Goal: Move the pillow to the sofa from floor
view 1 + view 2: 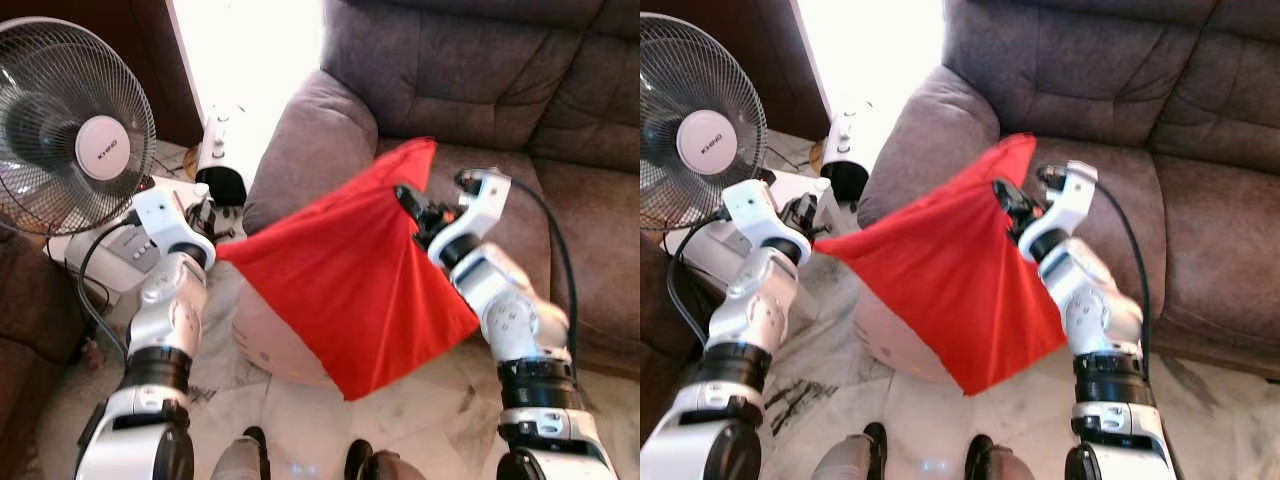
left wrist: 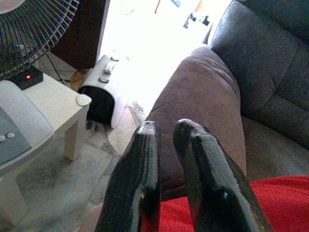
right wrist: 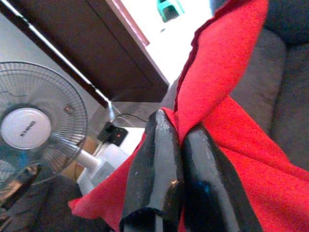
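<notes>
The red pillow [image 1: 360, 280] hangs limp like a cloth, held by my right gripper only above the floor, in front of the brown sofa [image 1: 480, 90]. My left gripper [image 1: 205, 225] is empty, near its left corner; red fabric shows beyond the fingers [image 2: 145, 159] in the left wrist view. At the pillow's upper edge near the sofa seat, my right gripper [image 1: 410, 205] is pinched shut on a fold, with its fingers [image 3: 159, 159] pressed together over the fabric. The lower tip of the pillow dangles over the tiles.
A pale pink rounded object [image 1: 265, 340] sits on the floor under the pillow. The sofa's armrest [image 1: 310, 140] is just behind it. To the left stand a fan [image 1: 70, 130], a low white table [image 1: 110, 255] and a white appliance [image 1: 222, 150].
</notes>
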Available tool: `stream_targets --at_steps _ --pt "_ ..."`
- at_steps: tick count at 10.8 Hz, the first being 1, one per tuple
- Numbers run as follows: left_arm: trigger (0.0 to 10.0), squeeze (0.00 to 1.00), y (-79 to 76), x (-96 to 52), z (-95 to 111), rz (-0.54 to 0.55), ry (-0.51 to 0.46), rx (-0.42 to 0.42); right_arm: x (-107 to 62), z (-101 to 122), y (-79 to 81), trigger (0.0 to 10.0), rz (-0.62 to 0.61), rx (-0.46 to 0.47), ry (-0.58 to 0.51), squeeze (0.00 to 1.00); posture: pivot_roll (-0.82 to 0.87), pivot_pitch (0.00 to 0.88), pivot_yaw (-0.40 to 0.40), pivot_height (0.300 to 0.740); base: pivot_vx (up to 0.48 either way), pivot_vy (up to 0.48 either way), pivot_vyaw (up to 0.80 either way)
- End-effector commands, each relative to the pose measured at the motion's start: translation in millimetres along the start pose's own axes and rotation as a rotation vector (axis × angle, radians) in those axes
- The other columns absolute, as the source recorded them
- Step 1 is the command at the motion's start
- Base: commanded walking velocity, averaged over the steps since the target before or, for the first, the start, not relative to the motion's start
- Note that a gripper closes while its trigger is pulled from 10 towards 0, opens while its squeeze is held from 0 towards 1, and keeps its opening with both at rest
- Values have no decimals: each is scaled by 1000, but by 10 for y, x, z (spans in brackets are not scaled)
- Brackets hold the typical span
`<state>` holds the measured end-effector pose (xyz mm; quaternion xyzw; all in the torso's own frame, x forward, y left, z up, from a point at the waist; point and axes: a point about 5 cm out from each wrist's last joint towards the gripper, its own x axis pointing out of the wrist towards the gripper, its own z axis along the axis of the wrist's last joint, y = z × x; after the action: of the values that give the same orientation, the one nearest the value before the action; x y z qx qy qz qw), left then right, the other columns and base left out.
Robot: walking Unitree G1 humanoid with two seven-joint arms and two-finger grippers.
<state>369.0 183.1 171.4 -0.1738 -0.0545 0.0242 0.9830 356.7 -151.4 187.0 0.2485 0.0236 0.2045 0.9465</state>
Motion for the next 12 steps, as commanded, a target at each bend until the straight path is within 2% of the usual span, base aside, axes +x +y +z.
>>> stream_targets --at_steps 1,3,4,5,6,7,8,9,10,12 --pt "10000 0 -23 -39 -3 -1 7 26 10 218 83 10000 41 -40 -120 0 89 141 -36 740 0 0 0" --pt "10000 0 56 -82 -84 60 49 -87 22 209 90 10000 44 -47 -126 0 89 135 -35 740 0 0 0" --pt "10000 1000 226 -108 -210 171 122 -77 40 233 102 10000 52 -49 -136 0 90 135 -35 740 0 0 0" --pt "10000 1000 324 -147 -284 249 156 -191 49 257 117 10000 61 -50 -144 0 87 133 -37 740 0 0 0" --pt "10000 1000 330 -143 -317 253 177 -289 58 290 159 10000 84 -40 -152 0 85 133 -38 740 0 0 0" --pt "10000 1000 301 -118 -350 228 202 -361 64 320 192 10000 96 -47 -158 0 81 133 -39 740 0 0 0" --pt "10000 1000 256 -70 -359 193 218 -467 66 354 228 10000 110 -47 -164 0 76 135 -39 740 0 0 0" --pt "10000 1000 242 -41 -369 179 235 -497 65 373 249 10000 121 -44 -167 0 75 138 -40 740 0 0 0" --pt "10000 1000 233 -15 -371 163 245 -480 61 391 282 10000 140 -45 -171 0 70 149 -43 740 0 0 0" --pt "10000 1000 220 28 -385 148 269 -498 42 435 343 10000 164 -48 -173 0 62 169 -46 740 0 0 0"
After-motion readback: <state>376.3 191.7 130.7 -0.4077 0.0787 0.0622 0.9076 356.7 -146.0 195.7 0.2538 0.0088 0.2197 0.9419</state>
